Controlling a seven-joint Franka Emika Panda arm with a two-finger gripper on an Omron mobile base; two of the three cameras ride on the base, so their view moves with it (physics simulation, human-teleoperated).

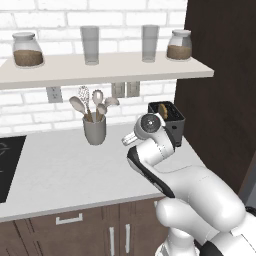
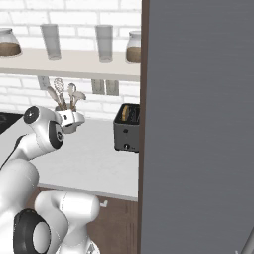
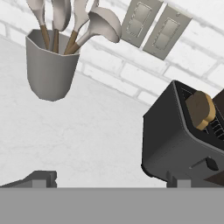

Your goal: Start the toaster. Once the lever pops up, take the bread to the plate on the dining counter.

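Note:
The black toaster stands at the right end of the white counter against the brick wall. A tan-brown slice of bread sticks up out of its top slot. A small lever shows on its front face. My gripper is open, its two fingertips wide apart and holding nothing. It hovers over the counter short of the toaster, which lies ahead and to the right in the hand view. The plate and the dining counter are out of view.
A grey utensil cup with spoons stands left of the toaster. A shelf above carries jars and glasses. A dark tall panel rises right of the toaster. A black cooktop lies far left.

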